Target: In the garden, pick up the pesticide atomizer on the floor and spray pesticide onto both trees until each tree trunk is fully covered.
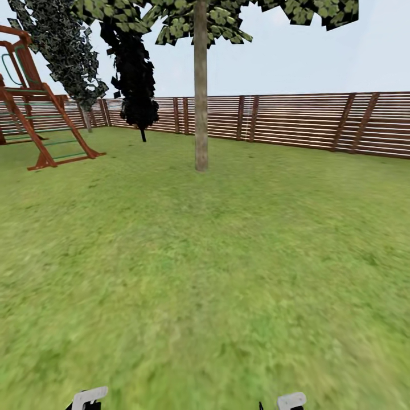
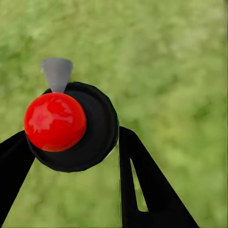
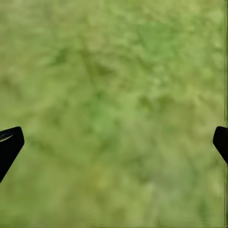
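Head view: lawn (image 1: 228, 273) across most of the frame, slat fence (image 1: 296, 121) along the far edge, pale sky above. Straight grey-brown trunk (image 1: 201, 91) just left of centre in the upper half, rooted in grass in front of the fence, leafy crown (image 1: 193, 20) cut off by the top edge. Dark column-shaped tree (image 1: 135, 80) to its left, closer to the fence. Another dark-leaved tree (image 1: 62, 45) in the upper left corner. Red-brown wooden play frame (image 1: 34, 114) with green rungs at the left edge, standing on the grass. Two white arm parts poking in at the bottom edge, one lower left (image 1: 90, 397), one lower right (image 1: 291, 401); fingers out of sight there.

Left wrist view: left gripper (image 2: 71, 142) closed around the atomizer (image 2: 76, 128), seen from above. Black round body, red dome cap (image 2: 55, 121) on top, grey cone nozzle (image 2: 56, 72) jutting past the cap toward the top of the frame. Black fingers (image 2: 147, 185) pressed to either side of the body, one at lower left, one at lower right. Blurred grass behind.

Right wrist view: right gripper (image 3: 114, 142) spread wide, holding nothing. Black fingertips (image 3: 9, 142) barely in at the left and right edges, blurred grass between them.
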